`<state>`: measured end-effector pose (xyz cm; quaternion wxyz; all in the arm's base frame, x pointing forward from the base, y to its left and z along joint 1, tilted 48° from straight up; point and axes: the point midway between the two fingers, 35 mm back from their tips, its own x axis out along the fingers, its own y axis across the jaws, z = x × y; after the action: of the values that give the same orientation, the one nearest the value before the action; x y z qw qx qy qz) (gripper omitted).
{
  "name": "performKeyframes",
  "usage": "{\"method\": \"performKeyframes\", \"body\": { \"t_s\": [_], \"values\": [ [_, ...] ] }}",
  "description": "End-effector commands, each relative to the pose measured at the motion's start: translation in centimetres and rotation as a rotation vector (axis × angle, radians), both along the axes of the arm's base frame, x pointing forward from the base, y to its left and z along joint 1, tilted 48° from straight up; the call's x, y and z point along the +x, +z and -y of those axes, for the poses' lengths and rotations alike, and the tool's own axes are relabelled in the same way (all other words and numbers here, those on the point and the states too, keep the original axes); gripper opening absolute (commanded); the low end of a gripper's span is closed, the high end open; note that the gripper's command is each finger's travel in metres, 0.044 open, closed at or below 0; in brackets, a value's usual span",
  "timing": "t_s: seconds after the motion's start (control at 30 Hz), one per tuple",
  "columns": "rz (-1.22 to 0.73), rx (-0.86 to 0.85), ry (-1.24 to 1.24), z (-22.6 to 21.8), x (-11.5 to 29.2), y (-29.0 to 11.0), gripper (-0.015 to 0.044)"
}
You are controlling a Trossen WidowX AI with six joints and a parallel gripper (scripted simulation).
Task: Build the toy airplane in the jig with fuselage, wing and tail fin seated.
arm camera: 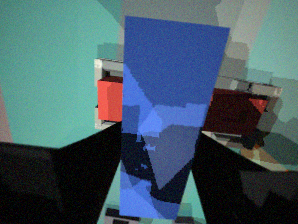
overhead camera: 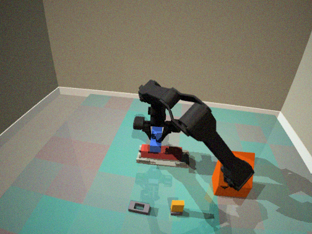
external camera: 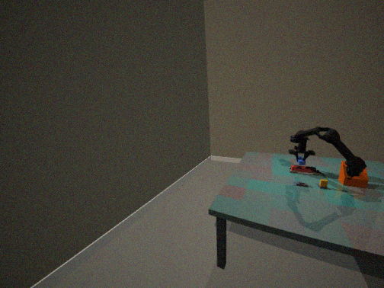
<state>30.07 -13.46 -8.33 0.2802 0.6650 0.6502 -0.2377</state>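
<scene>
Blue wing held over the red fuselage in the jig.

The pincer (overhead camera: 156, 133) grips the blue wing (overhead camera: 156, 139) between its fingers, its lower end at the red fuselage (overhead camera: 164, 153), which lies in the pale cradle (overhead camera: 145, 160) on the worktop (overhead camera: 93, 173). A yellow block (overhead camera: 177, 205) and a grey frame piece (overhead camera: 139, 207) lie apart, nearer the camera.
</scene>
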Motion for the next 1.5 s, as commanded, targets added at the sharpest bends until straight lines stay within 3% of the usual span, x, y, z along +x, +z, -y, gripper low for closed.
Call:
{"method": "performKeyframes", "body": {
  "t_s": [0.0,0.6,0.77,0.93,1.47],
  "values": [
    [-0.007,0.006,-0.007,-0.5,-0.1,-0.5,0.0195],
    [-0.007,0.007,-0.006,-2.3,0.0,-2.1,0.0195],
    [-0.001,0.003,0.002,-2.2,0.1,-2.0,0.0161],
    [-0.001,0.003,0.002,-2.2,0.1,-2.0,0.0030],
    [-0.001,0.003,0.002,-2.2,0.1,-2.0,0.0440]
  ]
}}
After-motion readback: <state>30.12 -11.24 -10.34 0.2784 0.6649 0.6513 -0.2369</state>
